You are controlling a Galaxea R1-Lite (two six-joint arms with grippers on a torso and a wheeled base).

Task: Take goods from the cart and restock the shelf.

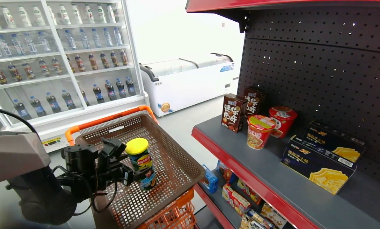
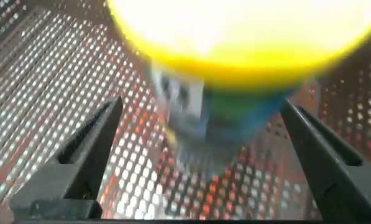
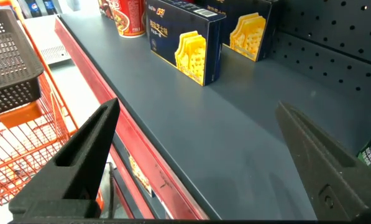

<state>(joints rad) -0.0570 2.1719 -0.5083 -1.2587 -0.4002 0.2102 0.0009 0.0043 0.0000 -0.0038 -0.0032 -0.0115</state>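
**A:** Black fingers on the left gripper (image 1: 135, 173): what setting?

**B:** Spread apart. They straddle a crisp can (image 1: 142, 165), one finger on each side of its body. Contact between fingers and can cannot be confirmed.

**A:** Can position?

**B:** Roughly upright, yellow lid (image 1: 137, 145) uppermost, inside the brown perforated basket (image 1: 190, 165). The basket sits on top of the orange wire cart (image 1: 174, 218). The cart stands just beside the red front edge of the shelf.

**A:** Right gripper (image 3: 197, 106)?

**B:** Fingers wide apart. It hangs above a bare stretch of the grey shelf board (image 3: 222, 149), near the front edge.

**A:** Stock on that board?

**B:**
- Ahead of the right gripper are two dark blue boxes (image 3: 185, 40) with a yellow picture, one behind the other.
- Beyond them stand a cup of noodles (image 1: 259, 131) and a red bowl (image 1: 282, 117), close together. Whether they touch cannot be told.
- Furthest along, two brown boxes (image 1: 233, 113) stand upright side by side.
- Black pegboard (image 1: 320, 63) backs the whole row.
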